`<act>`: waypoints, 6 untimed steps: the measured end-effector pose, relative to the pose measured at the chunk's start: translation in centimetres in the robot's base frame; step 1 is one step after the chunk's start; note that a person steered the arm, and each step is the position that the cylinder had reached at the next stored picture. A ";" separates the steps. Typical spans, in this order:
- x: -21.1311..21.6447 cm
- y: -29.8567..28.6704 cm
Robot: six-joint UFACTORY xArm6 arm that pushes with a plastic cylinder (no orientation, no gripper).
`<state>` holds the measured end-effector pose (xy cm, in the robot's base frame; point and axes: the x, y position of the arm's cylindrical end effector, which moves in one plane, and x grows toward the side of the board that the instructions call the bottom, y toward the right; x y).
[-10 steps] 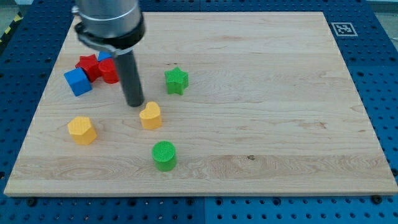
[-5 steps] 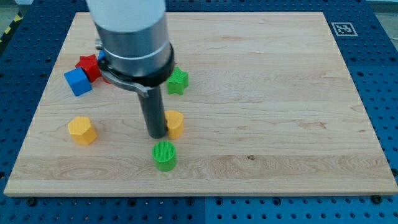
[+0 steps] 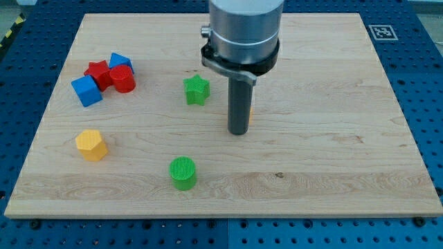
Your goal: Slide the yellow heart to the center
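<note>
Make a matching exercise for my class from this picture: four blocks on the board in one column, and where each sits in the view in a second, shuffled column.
Column 1
1. green star
2. green cylinder
3. yellow hexagon block
4. red star

Column 2
A. nearest the view's bottom edge
B. in the cluster at the view's upper left
C. alone near the view's left edge, below the cluster
D. just to the view's left of my tip

Pairs: 1-D, 2-A, 3-C, 4-B
</note>
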<state>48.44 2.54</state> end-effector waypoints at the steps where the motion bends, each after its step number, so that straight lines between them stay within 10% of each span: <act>1: -2.2 0.7; 6: -6.9 4.8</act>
